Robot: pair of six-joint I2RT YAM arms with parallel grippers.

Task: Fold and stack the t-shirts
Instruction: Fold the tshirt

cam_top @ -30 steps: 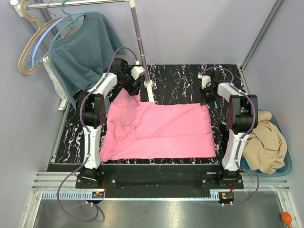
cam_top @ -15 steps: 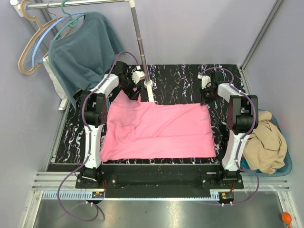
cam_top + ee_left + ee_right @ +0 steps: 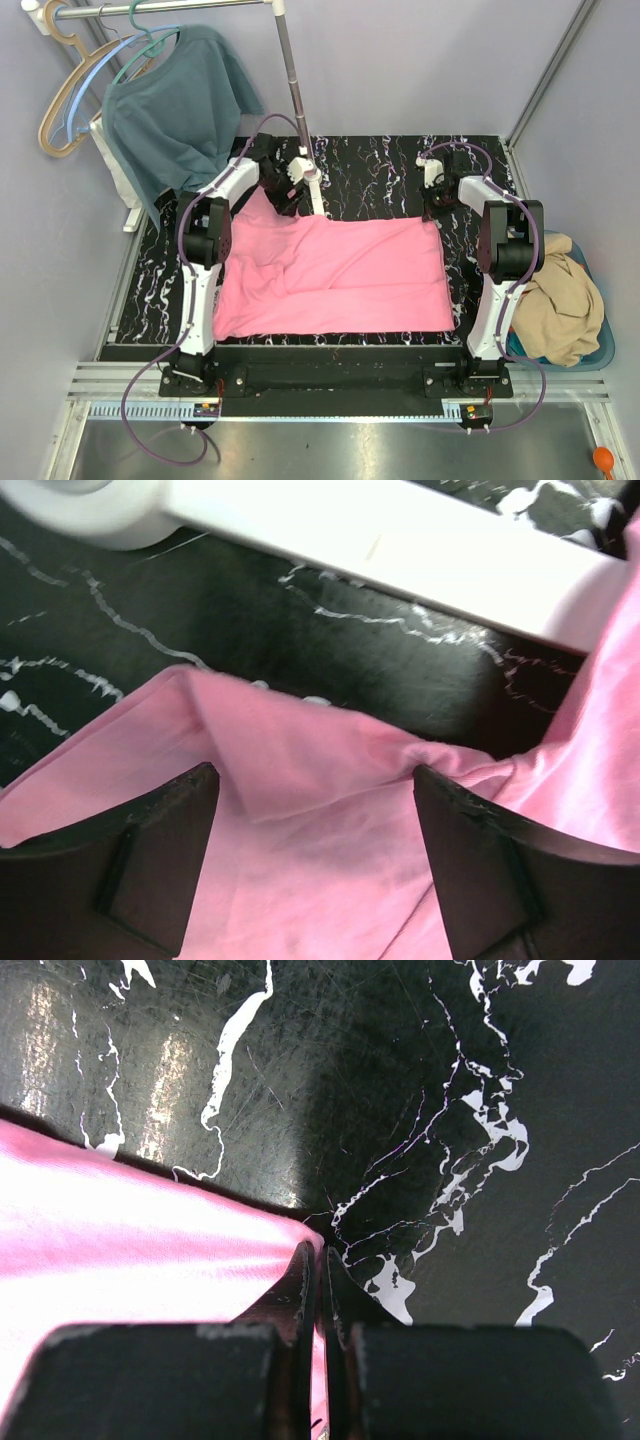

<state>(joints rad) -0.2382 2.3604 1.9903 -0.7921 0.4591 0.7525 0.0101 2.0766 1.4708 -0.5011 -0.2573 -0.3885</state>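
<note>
Pink shirt mid-fold, a gripper at each far corner

The pink shirt lies spread across the black marbled table, roughly squared but rumpled on its left side. The right gripper has its fingers pressed together on the shirt's far right corner. The left gripper hangs with its jaws apart over the peaked far left corner, just beside the white foot of the clothes rack. My guess is that the step in hand is taking hold for a fold, so next the left jaws need to close on that corner, clear of the rack foot, before both arms draw the far edge toward the near one. Off the table's right edge, a blue basket holds a heaped tan shirt (whether anything lies under it I cannot tell).
</note>
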